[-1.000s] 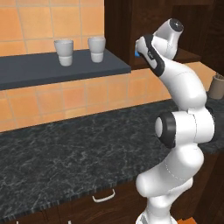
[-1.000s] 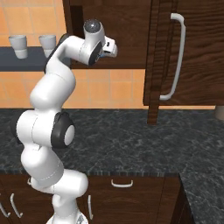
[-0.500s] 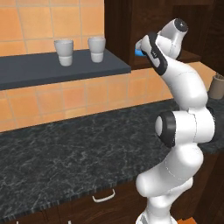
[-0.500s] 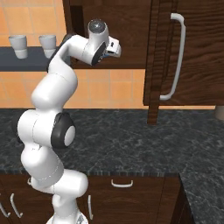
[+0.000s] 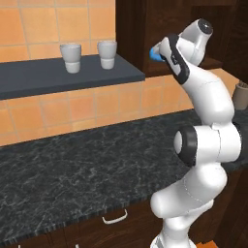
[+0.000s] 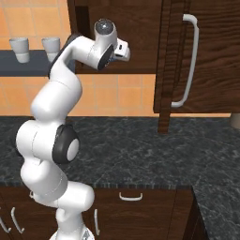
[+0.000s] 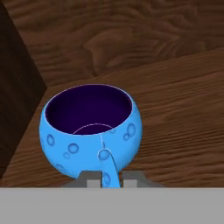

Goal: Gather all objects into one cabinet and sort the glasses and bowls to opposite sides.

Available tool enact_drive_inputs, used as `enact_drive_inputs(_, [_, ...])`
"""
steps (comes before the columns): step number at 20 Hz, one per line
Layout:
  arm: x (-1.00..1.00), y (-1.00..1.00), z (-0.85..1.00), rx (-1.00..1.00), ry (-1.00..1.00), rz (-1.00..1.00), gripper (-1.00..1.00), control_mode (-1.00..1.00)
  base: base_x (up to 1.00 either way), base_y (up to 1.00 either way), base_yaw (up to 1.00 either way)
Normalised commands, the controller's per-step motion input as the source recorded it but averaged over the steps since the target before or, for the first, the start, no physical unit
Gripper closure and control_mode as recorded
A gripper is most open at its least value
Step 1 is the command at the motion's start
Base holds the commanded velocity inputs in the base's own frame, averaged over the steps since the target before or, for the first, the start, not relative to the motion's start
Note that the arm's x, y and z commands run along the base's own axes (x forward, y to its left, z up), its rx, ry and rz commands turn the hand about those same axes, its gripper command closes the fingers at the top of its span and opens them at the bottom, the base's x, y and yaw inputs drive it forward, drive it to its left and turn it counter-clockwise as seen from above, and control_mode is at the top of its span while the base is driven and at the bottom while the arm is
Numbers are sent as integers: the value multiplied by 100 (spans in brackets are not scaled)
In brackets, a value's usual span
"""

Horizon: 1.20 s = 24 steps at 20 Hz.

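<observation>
In the hand view a small round bright-blue bowl with a dark navy inside (image 7: 91, 131) stands upright on the wooden floor of the dark-brown cabinet (image 7: 175, 109), close to a dark side wall at the picture's left. The gripper (image 7: 109, 179) has its fingers drawn narrow on the bowl's thin handle, which passes down between the two grey finger tips (image 7: 92, 178) at the bottom edge. The left base view gives what the hand view cannot: the white arm (image 5: 203, 145) reaches up and away into the open dark-brown cabinet, with only a sliver of the blue bowl (image 5: 155, 53) visible beside the wrist. To the left, two pale grey tapered tumblers (image 5: 70, 58) (image 5: 107, 54) stand upright and apart on a flat dark-grey slab shelf (image 5: 63, 77) against the orange tiled wall, above a black speckled stone counter (image 5: 87, 169). A grey-beige mug (image 5: 240, 95) sits at the right edge. The right base view shows the cabinet door with its long pale curved handle (image 6: 185, 61) and the same tumblers far left, while the arm hides the bowl.
</observation>
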Motion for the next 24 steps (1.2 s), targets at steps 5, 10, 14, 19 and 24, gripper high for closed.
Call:
enact_drive_inputs(5, [-99, 5, 12, -2, -19, 0, 100, -100, 0, 0, 0])
enact_drive_inputs(10, [-100, 16, 9, -4, -18, 0, 100, -100, 0, 0, 0])
enact_drive_inputs(14, [-100, 11, 27, -3, -4, -5, 100, -100, 0, 0, 0])
enact_drive_inputs(19, [-100, 5, 27, -3, 0, -13, 100, -100, 0, 0, 0])
enact_drive_inputs(24, [-37, 5, 7, -2, 1, -3, 100, -100, 0, 0, 0])
